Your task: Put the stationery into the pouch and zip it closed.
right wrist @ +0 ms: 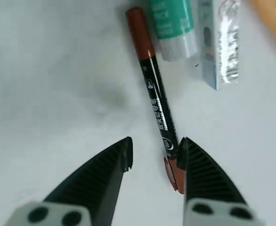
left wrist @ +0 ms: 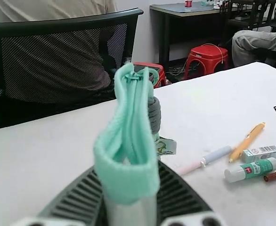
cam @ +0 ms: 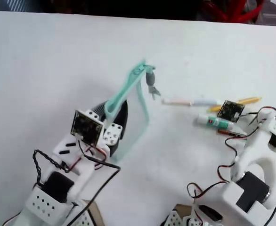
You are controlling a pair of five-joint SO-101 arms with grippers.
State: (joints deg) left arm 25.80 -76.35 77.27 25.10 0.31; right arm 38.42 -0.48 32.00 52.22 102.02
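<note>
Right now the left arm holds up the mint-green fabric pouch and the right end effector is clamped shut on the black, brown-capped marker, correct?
No: the right wrist view shows the right end effector open, the black, brown-capped marker lying on the table beside one finger. The rest holds.

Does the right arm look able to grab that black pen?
Probably yes: the right gripper is open just over the pen, which lies uncovered, though at one side rather than centred.
</note>
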